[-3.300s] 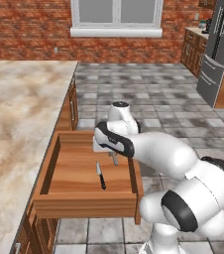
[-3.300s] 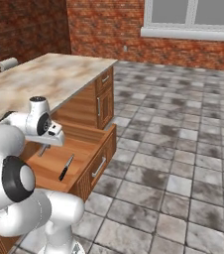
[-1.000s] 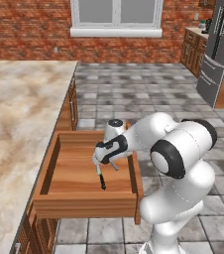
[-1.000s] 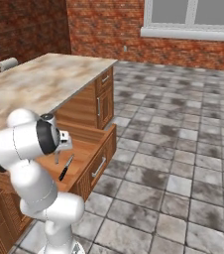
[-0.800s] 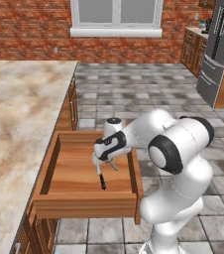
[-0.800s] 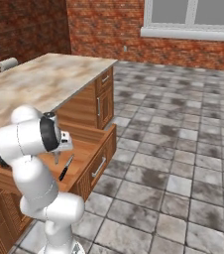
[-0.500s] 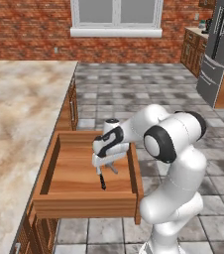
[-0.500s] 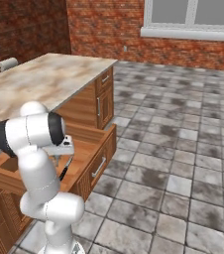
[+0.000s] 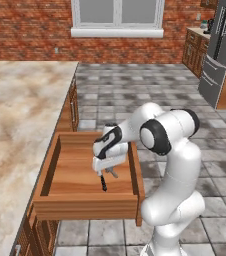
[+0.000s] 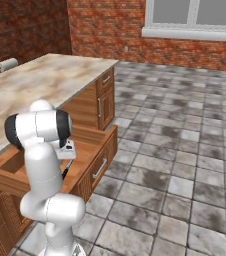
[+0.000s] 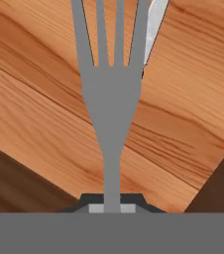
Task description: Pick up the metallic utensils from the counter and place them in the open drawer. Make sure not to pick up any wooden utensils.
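The pincer (image 11: 112,207) is clamped on the fork (image 11: 112,94) by its slim handle; the piece looks light, rigid, slippery.

My fork (image 11: 111,94) is flat grey, the knife (image 11: 153,25) blade silver-white beside it. The drawer (image 9: 80,172) is orange-brown, grained wood; the counter (image 9: 15,115) marbled beige and brown.

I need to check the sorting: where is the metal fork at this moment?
The grey fork is clamped in the gripper, low over the floor of the open drawer, with the knife lying just beneath it.
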Controlling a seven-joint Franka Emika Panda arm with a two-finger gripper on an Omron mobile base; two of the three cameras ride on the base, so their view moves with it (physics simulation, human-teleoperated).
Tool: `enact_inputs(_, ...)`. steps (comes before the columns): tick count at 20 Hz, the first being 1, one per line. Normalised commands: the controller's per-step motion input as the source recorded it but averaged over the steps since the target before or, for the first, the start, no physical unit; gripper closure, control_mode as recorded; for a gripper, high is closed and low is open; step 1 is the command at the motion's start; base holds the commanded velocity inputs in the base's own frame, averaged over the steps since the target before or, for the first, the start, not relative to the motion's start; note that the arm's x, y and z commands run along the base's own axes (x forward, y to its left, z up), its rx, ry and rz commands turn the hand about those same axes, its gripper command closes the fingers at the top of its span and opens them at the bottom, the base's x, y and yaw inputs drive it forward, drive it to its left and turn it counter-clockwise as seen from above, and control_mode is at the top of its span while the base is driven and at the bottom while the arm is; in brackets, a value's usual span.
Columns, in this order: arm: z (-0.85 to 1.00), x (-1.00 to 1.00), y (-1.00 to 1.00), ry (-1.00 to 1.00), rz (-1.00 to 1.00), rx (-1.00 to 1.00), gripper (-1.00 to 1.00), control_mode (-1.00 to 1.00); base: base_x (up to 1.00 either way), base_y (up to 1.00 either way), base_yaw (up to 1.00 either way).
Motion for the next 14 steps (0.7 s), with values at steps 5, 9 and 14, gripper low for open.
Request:
enact_inputs(5,-0.42,0.08,0.0,-0.03,0.0,-0.01,1.0,-1.0,0.0,0.0,0.0)
enact_inputs(9,-0.28,0.09,0.0,-0.03,0.0,0.0,1.0,-1.0,0.0,0.0,0.0)
enact_inputs(14,0.0,0.19,0.0,0.0,-0.01,-0.02,1.0,-1.0,0.0,0.0,0.0)
